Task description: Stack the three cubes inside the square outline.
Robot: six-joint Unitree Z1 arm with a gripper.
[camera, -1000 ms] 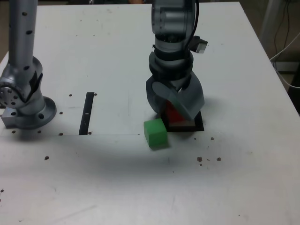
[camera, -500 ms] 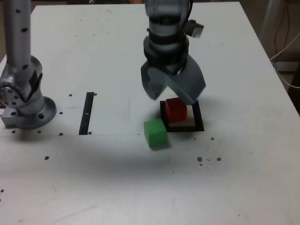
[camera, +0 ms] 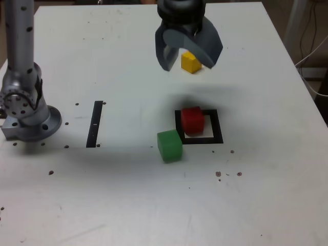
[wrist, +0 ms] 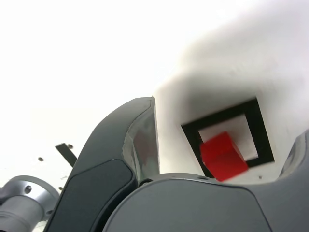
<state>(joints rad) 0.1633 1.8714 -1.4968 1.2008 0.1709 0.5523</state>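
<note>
The gripper (camera: 188,57) hangs high above the table (camera: 266,195) with its jaws spread wide and nothing between them. The red cube (camera: 193,120) is a small solid block with clean edges; it sits inside the square outline (camera: 218,134), a thick black tape border around a white field, pushed toward the outline's far corner on the exterior view's left, and seems to overlap the tape there. In the wrist view the red cube (wrist: 223,155) sits skewed to the square outline (wrist: 263,140). The red cube lies well below the gripper and nearer the camera, apart from both jaws. The green cube (camera: 169,145), slightly larger, stands just outside the square outline at its near corner on the exterior view's left, close to the red cube. The yellow cube (camera: 190,62) lies well beyond the square outline, seen between the jaws. A straight black tape strip (camera: 95,123) and the arm base (camera: 25,110) lie to the outline's left in the exterior view.
</note>
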